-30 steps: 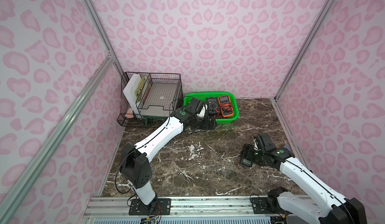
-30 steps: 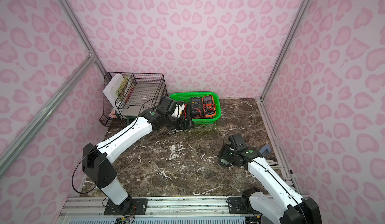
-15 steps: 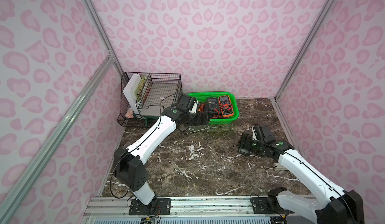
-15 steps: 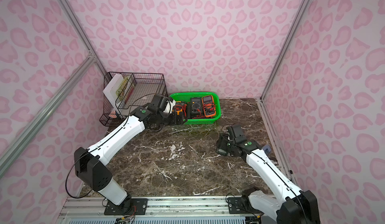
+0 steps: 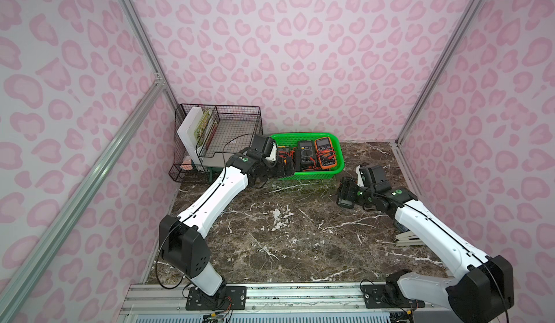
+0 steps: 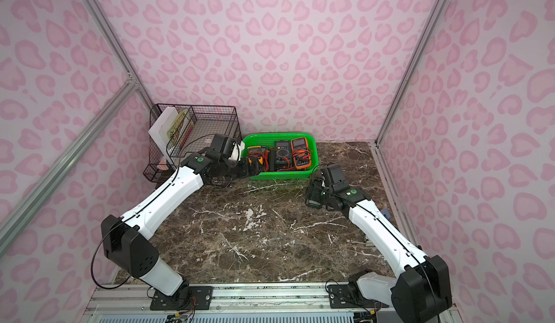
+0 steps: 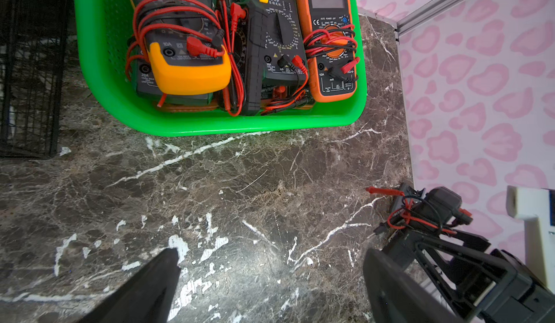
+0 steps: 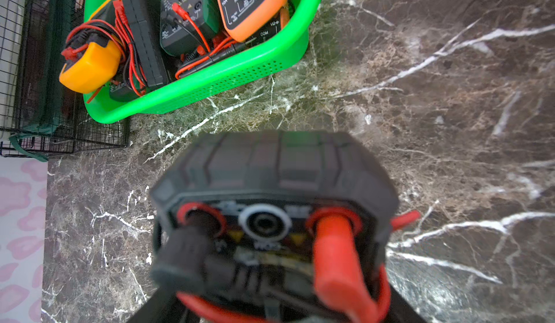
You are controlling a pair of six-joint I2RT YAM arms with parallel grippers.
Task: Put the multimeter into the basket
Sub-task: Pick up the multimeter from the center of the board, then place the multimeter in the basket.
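Observation:
The green basket point(image 5: 312, 175) point(image 6: 279, 175) stands at the back of the table and holds several multimeters: a yellow one point(image 7: 189, 72), a dark one point(image 7: 270, 36) and an orange one point(image 7: 330, 51). My right gripper point(image 5: 352, 193) point(image 6: 318, 194) is shut on a dark multimeter point(image 5: 346, 194) point(image 8: 276, 168) with red and black leads. It hangs above the table, just in front of the basket's front right corner point(image 8: 294, 51). My left gripper point(image 5: 283, 168) point(image 7: 270, 255) is open and empty by the basket's front left corner.
A black wire rack point(image 5: 222, 132) with papers stands left of the basket, close to my left arm. A flat grey object point(image 5: 407, 237) lies near the right wall under my right arm. Pink patterned walls enclose the marble table point(image 5: 285, 234) on three sides.
My right gripper has carried the dark multimeter up and back toward the basket. My left gripper has drawn back a little to the left from over the basket.

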